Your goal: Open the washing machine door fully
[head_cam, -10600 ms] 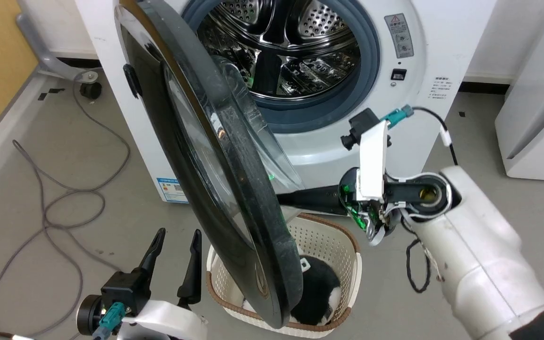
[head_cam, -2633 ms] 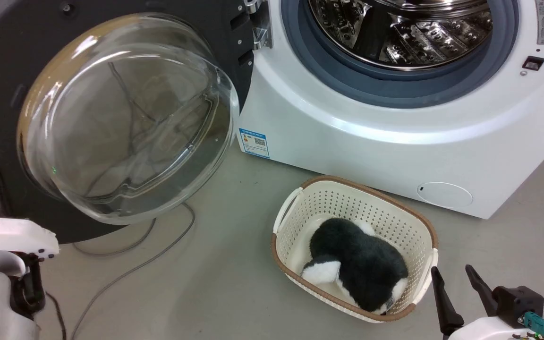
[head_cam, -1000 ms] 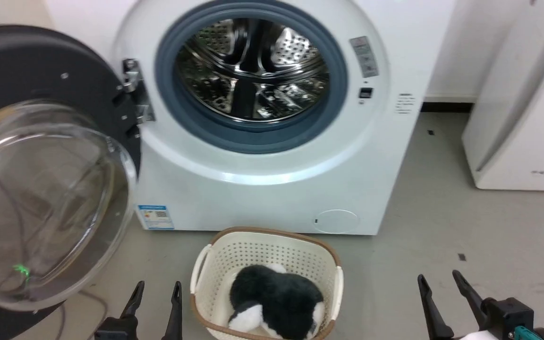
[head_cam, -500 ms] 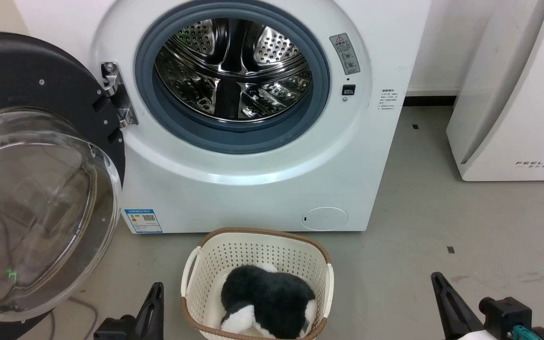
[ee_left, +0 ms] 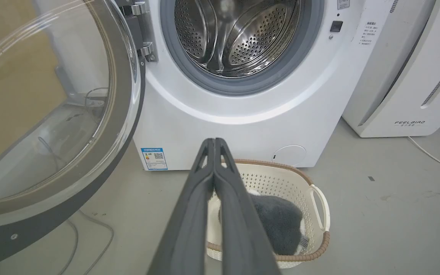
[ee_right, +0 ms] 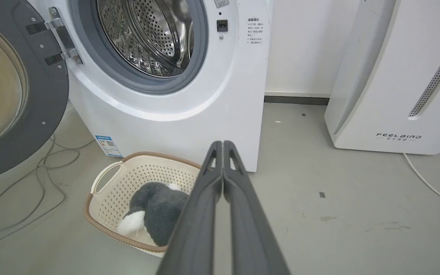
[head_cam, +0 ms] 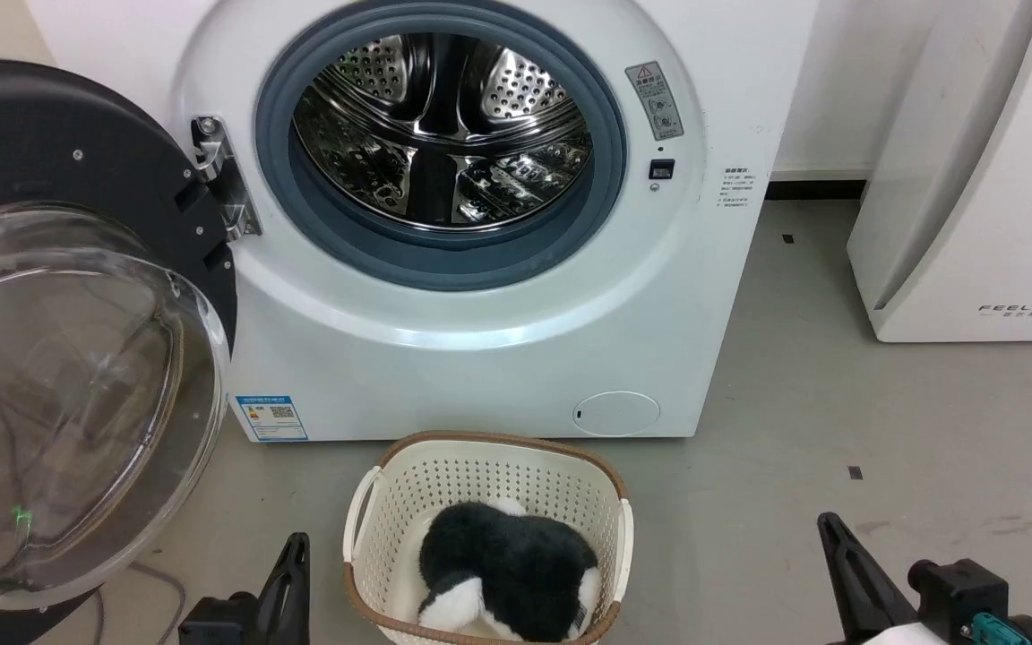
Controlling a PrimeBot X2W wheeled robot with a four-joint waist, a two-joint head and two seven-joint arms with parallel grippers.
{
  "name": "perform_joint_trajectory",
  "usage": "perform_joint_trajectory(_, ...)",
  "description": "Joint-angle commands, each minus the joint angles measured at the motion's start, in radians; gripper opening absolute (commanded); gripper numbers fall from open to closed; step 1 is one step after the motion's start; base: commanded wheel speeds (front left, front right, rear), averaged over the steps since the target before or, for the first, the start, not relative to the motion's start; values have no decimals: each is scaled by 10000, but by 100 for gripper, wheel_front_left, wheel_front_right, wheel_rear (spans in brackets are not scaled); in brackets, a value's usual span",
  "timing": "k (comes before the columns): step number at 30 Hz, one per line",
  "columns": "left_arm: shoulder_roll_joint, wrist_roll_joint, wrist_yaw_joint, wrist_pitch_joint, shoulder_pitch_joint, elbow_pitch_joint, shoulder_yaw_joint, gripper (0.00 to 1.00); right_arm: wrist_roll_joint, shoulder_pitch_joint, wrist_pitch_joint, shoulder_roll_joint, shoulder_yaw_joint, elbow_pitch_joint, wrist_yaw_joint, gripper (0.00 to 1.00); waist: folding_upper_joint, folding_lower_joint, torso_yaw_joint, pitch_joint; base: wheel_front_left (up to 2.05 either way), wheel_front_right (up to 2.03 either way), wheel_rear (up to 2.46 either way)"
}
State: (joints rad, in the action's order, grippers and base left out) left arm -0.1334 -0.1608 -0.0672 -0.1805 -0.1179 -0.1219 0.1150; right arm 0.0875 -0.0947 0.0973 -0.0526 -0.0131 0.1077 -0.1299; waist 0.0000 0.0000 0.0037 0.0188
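The washing machine [head_cam: 480,358] stands white in front of me with its steel drum [head_cam: 440,125] exposed. The washing machine door [head_cam: 59,134] is swung wide to the left on its metal hinge [head_cam: 220,188], its matte black inner face and clear glass bowl turned toward me. My left gripper [head_cam: 296,573] is low at the bottom edge, shut and empty, well clear of the door. Its wrist view has the fingers pressed together [ee_left: 214,143] with the door [ee_left: 71,191] at the left. My right gripper [head_cam: 834,537] is at the lower right, shut on nothing, fingers together [ee_right: 223,145].
A cream basket [head_cam: 373,511] holding a black-and-white plush toy [head_cam: 503,569] sits on the floor before the machine, between my grippers. A white FEELBIRD appliance [head_cam: 973,179] stands to the right. Grey cables [ee_right: 21,191] lie on the floor under the door.
Both grippers have gone from open to shut, with nothing between their fingers. The head camera shifted slightly; the door stays swung wide at the left.
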Motion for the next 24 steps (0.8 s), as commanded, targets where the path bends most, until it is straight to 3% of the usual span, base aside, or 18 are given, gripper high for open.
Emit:
perform_joint_trajectory(1,63,94,53,53,166,72,-49,0,-67,115,-58,4,2,-100,-1,0,0,0,0,-3,0,0,0)
perform_joint_trajectory(24,229,421,186,431,385,319,-286,0,-241,294,-256,8,30,-311,-3,0,0,0,-8,-43,0,0,0)
